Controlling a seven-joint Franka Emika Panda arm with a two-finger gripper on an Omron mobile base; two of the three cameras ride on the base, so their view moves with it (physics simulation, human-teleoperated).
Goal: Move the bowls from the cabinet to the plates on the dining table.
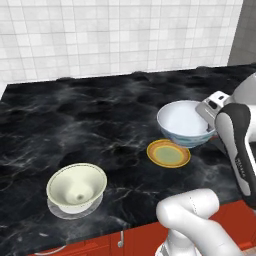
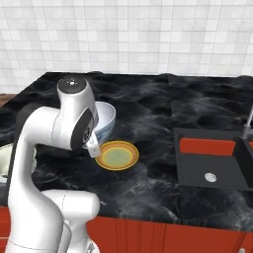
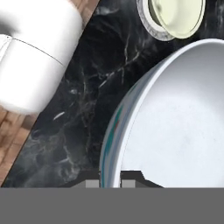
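The cream bowl (image 1: pixel 77 188) sits upright and empty on the grey plate (image 1: pixel 59 210). The gripper (image 3: pixel 113 181) pinches the rim of the empty white bowl (image 1: pixel 185 123), held mouth-up just behind the bare orange plate (image 1: pixel 168 153) on the dining table (image 1: pixel 75 125).

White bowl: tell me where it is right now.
The white bowl hangs in the gripper, rim pinched, just behind the orange plate, right of the cream bowl.
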